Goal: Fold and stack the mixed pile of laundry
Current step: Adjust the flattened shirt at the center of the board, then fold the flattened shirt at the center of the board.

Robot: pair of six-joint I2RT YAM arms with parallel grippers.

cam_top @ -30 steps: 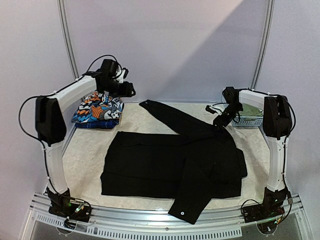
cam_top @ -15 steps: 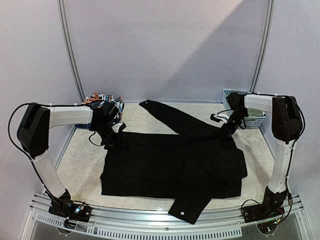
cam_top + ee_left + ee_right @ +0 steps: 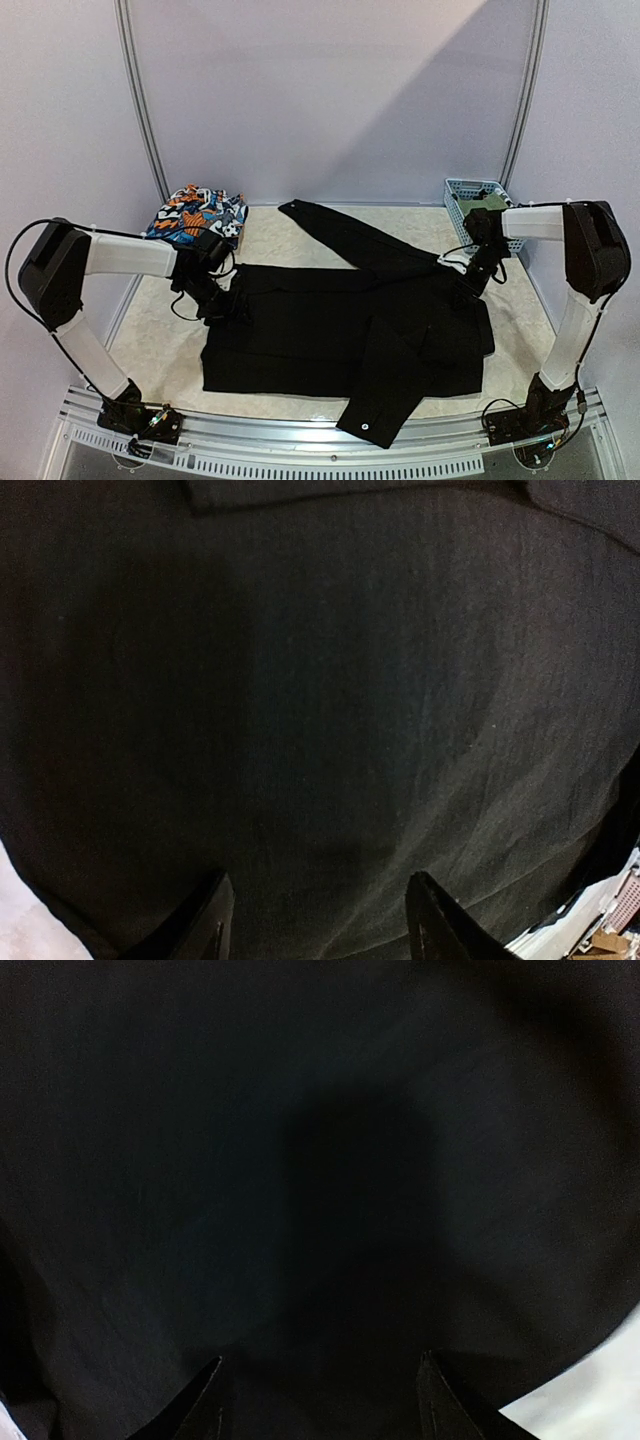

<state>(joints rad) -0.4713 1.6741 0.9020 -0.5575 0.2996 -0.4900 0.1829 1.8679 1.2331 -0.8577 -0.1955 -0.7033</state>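
Both arms have swung down over the black long-sleeved top (image 3: 340, 330); left gripper (image 3: 320, 925) and right gripper (image 3: 320, 1405) hover parted, holding nothing (likely soft, limp, light cloth, best pinched at an outer edge).

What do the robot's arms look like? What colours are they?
Both arms are white tubes with chunky black joints. The left arm and the right arm each have thin black cables looping alongside. Each ends in a black tool with two pointed fingers: the left tool and the right tool.
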